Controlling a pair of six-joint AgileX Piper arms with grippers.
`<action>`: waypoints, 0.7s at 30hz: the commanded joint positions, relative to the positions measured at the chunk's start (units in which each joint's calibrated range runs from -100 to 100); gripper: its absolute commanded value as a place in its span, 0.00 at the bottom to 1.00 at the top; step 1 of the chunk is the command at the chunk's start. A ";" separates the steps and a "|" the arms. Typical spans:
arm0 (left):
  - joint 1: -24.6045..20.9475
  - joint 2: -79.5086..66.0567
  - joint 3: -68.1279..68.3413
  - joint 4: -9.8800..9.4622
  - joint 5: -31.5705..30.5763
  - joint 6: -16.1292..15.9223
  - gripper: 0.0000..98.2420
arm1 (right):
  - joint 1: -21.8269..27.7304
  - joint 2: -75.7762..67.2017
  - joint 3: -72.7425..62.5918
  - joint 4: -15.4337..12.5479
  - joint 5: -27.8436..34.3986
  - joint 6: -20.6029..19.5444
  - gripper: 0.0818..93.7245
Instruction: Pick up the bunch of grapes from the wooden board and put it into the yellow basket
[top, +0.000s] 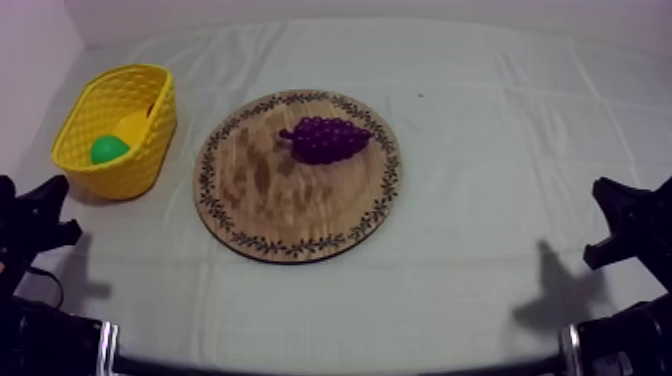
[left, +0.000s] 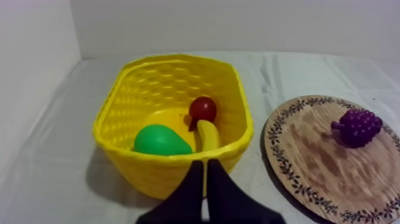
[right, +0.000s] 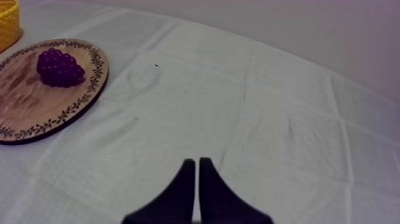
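A purple bunch of grapes (top: 327, 139) lies on the far right part of the round wooden board (top: 250, 205), mid-table. The yellow basket (top: 105, 178) stands to the board's left and holds a green pear (left: 159, 140), a banana (left: 206, 134) and a small red fruit (left: 203, 108). My left gripper (top: 40, 205) hovers at the left edge; its fingers lie together as a narrow wedge (left: 205, 173) just in front of the basket (left: 125, 107). My right gripper (top: 625, 215) hovers at the right, shut (right: 197, 170) over bare cloth, far from the grapes (right: 58, 67).
Grey-white cloth (top: 500, 150) covers the table, with open room right of the board and along the front. A white wall (left: 36, 53) rises close behind and left of the basket.
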 joint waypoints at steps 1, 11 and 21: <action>-0.16 0.00 -0.26 0.04 -0.40 -0.46 0.00 | 0.02 -0.01 -0.03 0.01 -0.03 0.01 0.00; -0.40 7.64 -9.73 2.15 0.97 -3.15 0.00 | 0.02 -0.01 -0.03 0.01 -0.03 -0.01 0.00; 1.80 25.97 -32.77 6.04 9.26 -7.43 0.00 | 0.02 -0.01 -0.03 0.01 -0.03 -0.01 0.00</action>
